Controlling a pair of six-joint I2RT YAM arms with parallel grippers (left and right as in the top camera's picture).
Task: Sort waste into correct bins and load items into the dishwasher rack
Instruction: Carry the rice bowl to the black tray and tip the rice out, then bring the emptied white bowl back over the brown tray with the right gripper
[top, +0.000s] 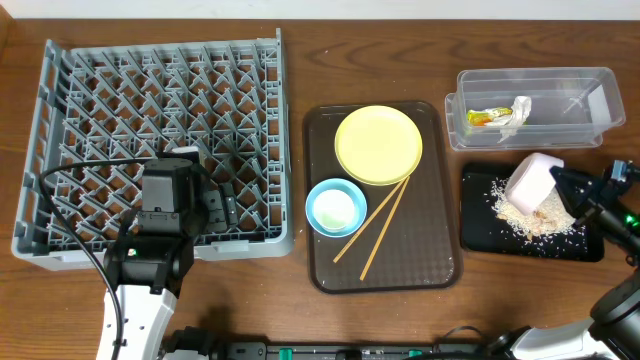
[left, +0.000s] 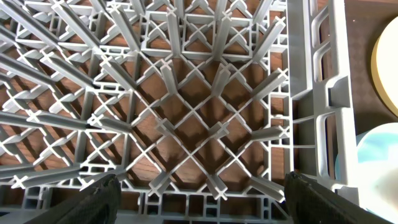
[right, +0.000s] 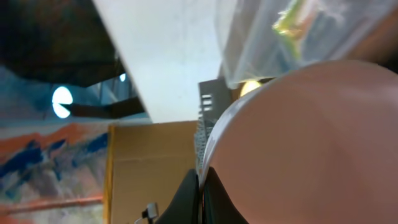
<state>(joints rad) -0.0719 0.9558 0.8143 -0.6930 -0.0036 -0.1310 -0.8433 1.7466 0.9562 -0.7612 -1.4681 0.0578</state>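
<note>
**A:** What is held by the right gripper (top: 560, 182)?

**B:** The white bowl (top: 528, 183) is pinched at its rim and tilted over the black tray (top: 475, 235). The left gripper (left: 202, 186) is spread wide, empty, above the dishwasher rack (top: 120, 100).

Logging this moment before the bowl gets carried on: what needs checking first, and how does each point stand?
1. Grip: the right gripper is shut on the rim of the white bowl, which is tipped over the black tray: ok.
2. Bowl emptied: its inside shows in no view: cannot tell.
3. Rice lies inside the black tray: ok.
4. Snack wrapper and white scrap are in the clear tub: ok.
5. Left gripper is open and empty above the dishwasher rack, with no dishes visible in it: ok.
6. Yellow plate, blue bowl and chopsticks loaded: not ok, all are on the brown tray.
</note>
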